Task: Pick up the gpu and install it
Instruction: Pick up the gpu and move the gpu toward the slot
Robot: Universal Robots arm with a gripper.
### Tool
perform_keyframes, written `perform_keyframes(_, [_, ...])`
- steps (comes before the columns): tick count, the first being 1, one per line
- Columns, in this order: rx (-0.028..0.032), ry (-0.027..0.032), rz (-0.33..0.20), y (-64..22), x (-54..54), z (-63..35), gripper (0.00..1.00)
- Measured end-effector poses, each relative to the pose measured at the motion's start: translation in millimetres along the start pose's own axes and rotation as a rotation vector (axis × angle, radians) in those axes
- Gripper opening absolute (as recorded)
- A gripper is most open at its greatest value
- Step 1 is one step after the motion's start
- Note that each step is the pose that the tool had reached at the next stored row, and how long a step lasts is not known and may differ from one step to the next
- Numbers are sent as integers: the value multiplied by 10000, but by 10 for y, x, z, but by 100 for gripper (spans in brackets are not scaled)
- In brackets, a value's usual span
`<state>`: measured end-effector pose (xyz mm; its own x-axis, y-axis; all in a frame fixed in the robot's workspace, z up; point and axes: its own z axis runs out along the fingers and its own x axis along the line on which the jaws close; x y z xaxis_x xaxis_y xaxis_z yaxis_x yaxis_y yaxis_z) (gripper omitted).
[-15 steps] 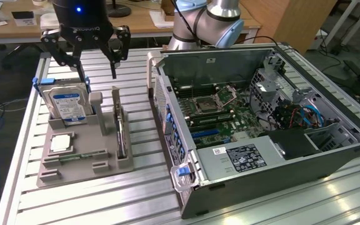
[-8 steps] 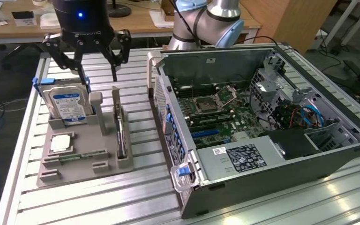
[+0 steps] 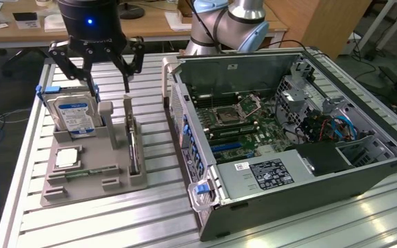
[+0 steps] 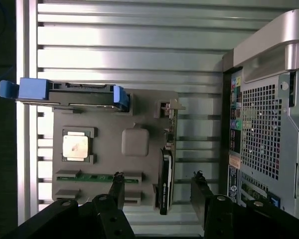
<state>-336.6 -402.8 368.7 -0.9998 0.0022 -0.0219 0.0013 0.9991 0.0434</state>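
Hard drive (image 3: 74, 116) stood at the exterior view's left end of the grey holder (image 3: 95, 152). Gripper (image 3: 109, 82) hung above the holder, fingers spread, empty. The gpu (image 3: 134, 150) sat edge-on in its holder slot, below the gripper. Open PC case (image 3: 302, 199) on the right.

We see the black two-fingered tool (image 3: 109, 82) cut off by the exterior view's top edge, so its upper body is lost. The same edge cuts the silver-and-blue robot arm (image 3: 219, 23), and its base is hidden behind the open grey computer case (image 3: 288, 201). The thin dark gpu card (image 3: 135, 152) stands edge-on in the grey plastic holder (image 3: 109, 155), so we cannot make out its faces. A holder slot hides the bottom of the silver hard drive (image 3: 74, 113), whose blue-white label is too small to read. In the wrist view the case runs off the picture's edge.
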Motion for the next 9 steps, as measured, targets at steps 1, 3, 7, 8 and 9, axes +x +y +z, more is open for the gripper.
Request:
perform_keyframes(1, [2,-1,0,0,0,9,65])
perform_keyframes(3, [4,0,0,-1,1,30,65])
perform_keyframes(7, [8,1,1,-3,2,68,65])
perform_keyframes(8, [8,0,0,-3,2,81,65])
perform_keyframes(9, [8,0,0,-4,2,96,65])
